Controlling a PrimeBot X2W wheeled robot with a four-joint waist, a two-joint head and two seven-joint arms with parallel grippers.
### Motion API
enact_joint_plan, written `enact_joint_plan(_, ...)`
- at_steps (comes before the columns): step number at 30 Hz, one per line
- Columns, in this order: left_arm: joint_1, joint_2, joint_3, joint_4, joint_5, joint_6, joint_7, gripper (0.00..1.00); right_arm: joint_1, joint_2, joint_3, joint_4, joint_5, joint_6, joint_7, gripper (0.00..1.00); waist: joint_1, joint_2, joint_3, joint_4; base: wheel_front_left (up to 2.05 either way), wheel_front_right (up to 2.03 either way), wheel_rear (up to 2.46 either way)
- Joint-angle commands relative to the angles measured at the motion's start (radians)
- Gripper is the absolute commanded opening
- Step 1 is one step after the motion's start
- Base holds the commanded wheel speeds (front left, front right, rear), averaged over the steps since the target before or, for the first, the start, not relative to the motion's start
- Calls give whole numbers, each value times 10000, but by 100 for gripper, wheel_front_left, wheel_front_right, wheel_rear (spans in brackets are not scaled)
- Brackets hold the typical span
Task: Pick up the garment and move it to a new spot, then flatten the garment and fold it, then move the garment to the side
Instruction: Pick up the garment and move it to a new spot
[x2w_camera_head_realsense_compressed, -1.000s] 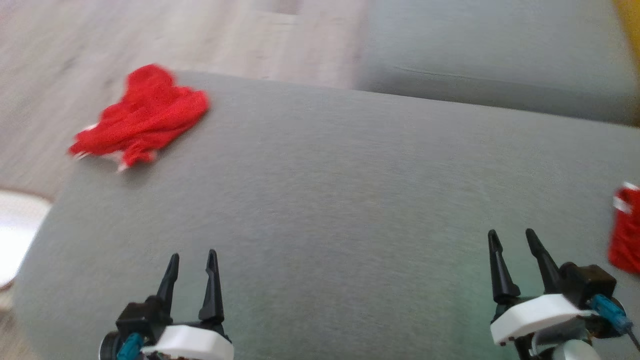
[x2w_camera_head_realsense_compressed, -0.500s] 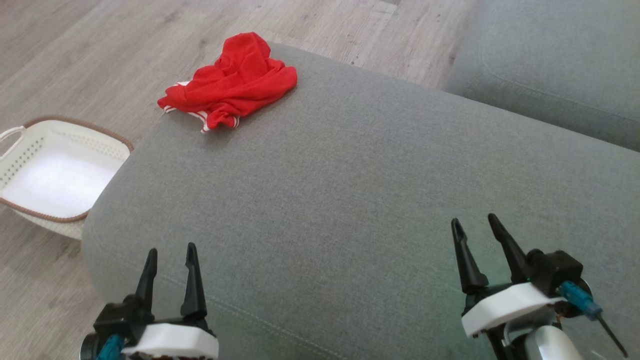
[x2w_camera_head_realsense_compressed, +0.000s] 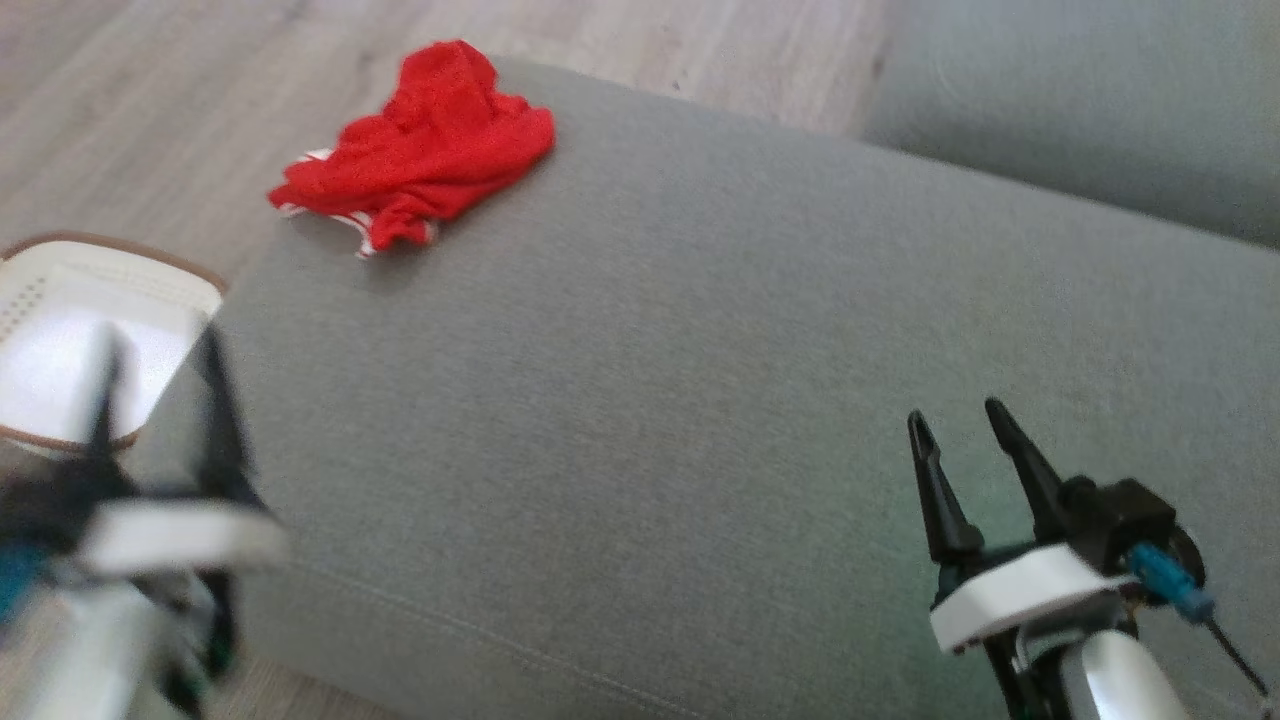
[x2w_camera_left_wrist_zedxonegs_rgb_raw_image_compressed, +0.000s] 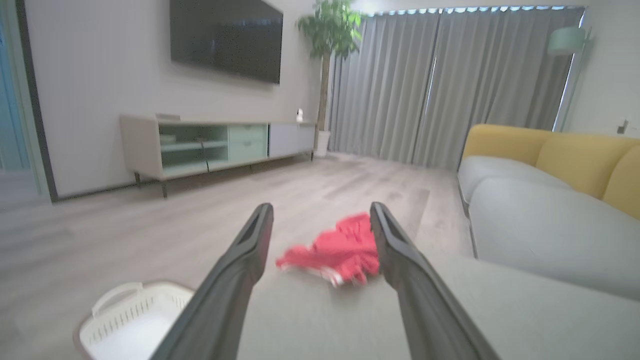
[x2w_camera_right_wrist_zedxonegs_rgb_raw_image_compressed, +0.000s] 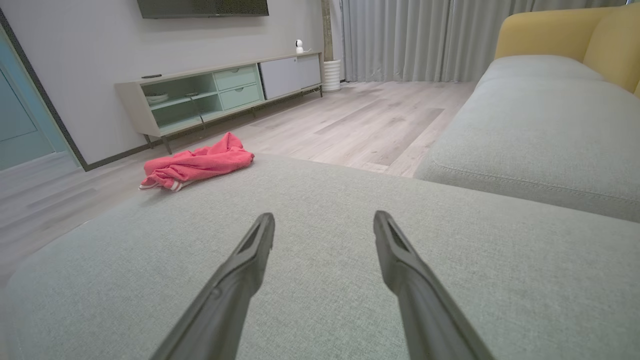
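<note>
Red garment (x2w_camera_head_realsense_compressed: 420, 150) with white-striped trim, grey sofa cushion (x2w_camera_head_realsense_compressed: 700, 350), white basket (x2w_camera_head_realsense_compressed: 60, 340)

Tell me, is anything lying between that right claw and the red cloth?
No. In the right wrist view, bare grey cushion runs from the right gripper to the red garment.

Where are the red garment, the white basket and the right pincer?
red garment (x2w_camera_head_realsense_compressed: 420, 150): head view, middle of the crumpled cloth.
white basket (x2w_camera_left_wrist_zedxonegs_rgb_raw_image_compressed: 150, 307): left wrist view, perforated side wall.
right pincer (x2w_camera_head_realsense_compressed: 955, 413): head view, midway between its fingertips.
</note>
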Motion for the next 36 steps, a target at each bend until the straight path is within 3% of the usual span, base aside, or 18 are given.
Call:
enact_joint_plan(1, -1256, 658, 760, -525, 27, -58, 106, 100, -684, -59, 171, -527, -173, 65, 65, 100, -1, 0, 550, -527, 0, 0, 0)
enact_joint_plan(7, -3517, 1926, 1418, -417, -217, -352, 1286, 100, -1148, -58, 90, -1282, -858, 65, 622, 100, -1, 0, 1714, -1397, 0, 0, 0)
enact_joint_plan(13, -5428, 2357, 1196, 1787, -423, -640, 2621, 100, -1587, -58, 137, -2034, -1469, 65, 1242, 100, -1, 0, 2863, -2006, 0, 0, 0)
enact_joint_plan(20, -6275, 1825, 465, 4047, -603, -1112, 3510, 100, -1851, -58, 149, -2724, -1945, 65, 1759, 100, -1, 0, 3788, -2247, 0, 0, 0)
enact_joint_plan(25, -6546, 1301, 147, 5495, -773, -1443, 3595, 100, -2007, -58, 126, -3117, -2231, 65, 2030, 100, -1, 0, 4336, -2320, 0, 0, 0)
enact_joint_plan(35, -7248, 1055, 107, 7709, -641, -1268, 2732, 100, -2009, -58, 62, -3386, -2391, 65, 2155, 100, -1, 0, 4822, -2426, 0, 0, 0)
enact_joint_plan(36, -7306, 1029, 97, 7912, -662, -1281, 2769, 86, -2011, -58, 58, -3382, -2391, 65, 2153, 100, -1, 0, 4833, -2437, 0, 0, 0)
